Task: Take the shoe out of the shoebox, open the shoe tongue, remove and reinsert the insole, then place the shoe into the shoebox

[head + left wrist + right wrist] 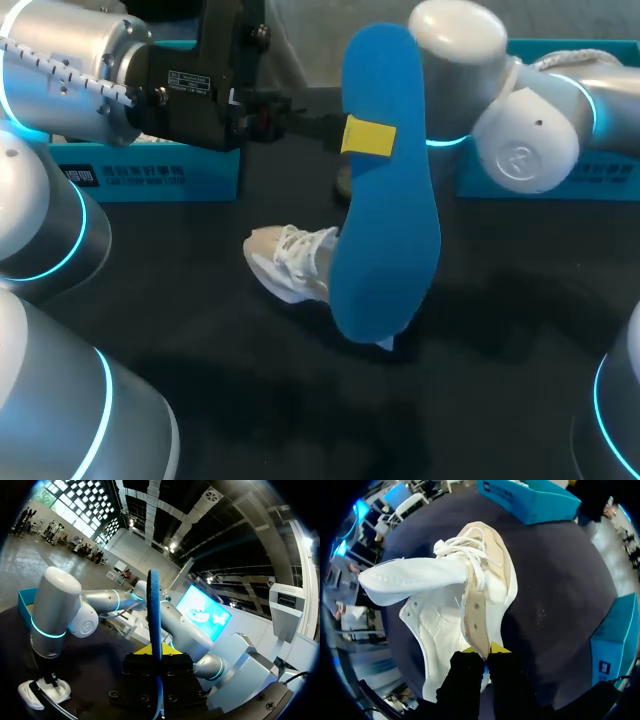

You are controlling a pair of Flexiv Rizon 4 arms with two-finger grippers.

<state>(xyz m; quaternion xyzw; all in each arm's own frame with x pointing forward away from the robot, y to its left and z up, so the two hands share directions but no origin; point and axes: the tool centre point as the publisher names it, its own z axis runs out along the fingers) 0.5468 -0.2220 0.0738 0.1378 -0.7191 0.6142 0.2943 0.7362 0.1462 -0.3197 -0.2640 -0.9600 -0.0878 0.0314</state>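
My left arm looms large at the near left. Its left gripper has its fingers clamped on the blue insole, which is held upright above the dark bench. In the left wrist view the insole stands edge-on between them. Below it, the white shoe sits on the bench between the left shoebox part and the right shoebox part, with its tongue folded outward. The right gripper has its fingers pinched narrowly on the shoe's tan inner rim.
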